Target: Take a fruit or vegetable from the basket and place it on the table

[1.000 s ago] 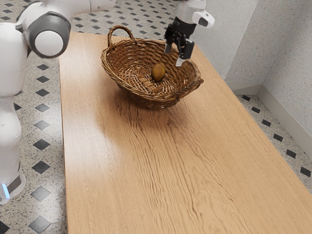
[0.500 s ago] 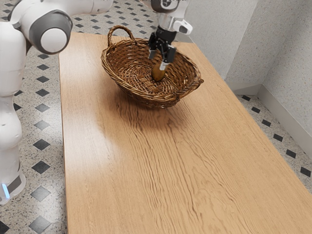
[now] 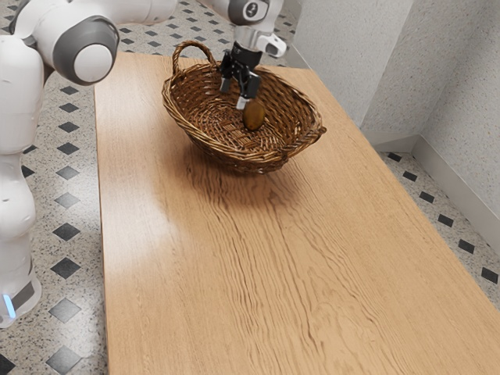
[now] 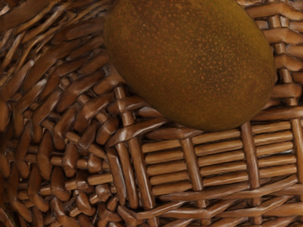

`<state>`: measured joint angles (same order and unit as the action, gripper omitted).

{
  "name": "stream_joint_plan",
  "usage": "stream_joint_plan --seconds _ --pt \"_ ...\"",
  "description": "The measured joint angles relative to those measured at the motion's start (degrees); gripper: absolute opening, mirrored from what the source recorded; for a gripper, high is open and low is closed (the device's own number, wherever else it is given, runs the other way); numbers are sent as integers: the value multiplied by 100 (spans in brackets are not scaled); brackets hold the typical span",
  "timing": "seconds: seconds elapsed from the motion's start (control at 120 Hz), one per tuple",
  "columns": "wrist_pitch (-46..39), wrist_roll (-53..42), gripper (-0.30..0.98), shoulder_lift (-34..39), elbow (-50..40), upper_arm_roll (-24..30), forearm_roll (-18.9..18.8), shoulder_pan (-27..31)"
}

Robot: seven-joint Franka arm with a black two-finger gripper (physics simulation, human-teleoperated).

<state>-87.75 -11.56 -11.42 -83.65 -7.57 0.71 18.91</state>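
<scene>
both look down on the basket (image 3: 234,156), wrist nearer.

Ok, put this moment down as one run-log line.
Gripper: open, close to fruit | Fruit: brownish, not grasped, in basket | Phase: before grasp | Placing on table: not yet done

Brown on the fruit (image 4: 189,61), turning olive-green along one side, with tiny pale-orange specks. Reddish brown on the basket (image 3: 234,158), in a criss-cross weave, with lighter tan rows across its bottom. Honey-tan on the table (image 3: 234,273), streaked with darker, wavy grain and whitish with sheen toward the exterior view's left. Speckled pale grey on the floor (image 3: 47,344), dotted with dark diamonds. Finely flecked off-white on the wall (image 3: 453,94). White and dark grey on the arm (image 3: 16,94), with bright blue in the light (image 3: 8,305) low down. Black on the gripper (image 3: 233,94), pale at the tips.
</scene>
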Motion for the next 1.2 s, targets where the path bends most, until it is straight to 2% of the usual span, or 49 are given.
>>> stream_joint_plan --seconds 0.383,0.908,1.2 --pt "-846 -142 69 -81 -239 -33 35 -2" --pt "-1095 -174 65 -190 -269 -42 78 15" --pt "-1713 -105 68 -189 -440 -21 732 7"
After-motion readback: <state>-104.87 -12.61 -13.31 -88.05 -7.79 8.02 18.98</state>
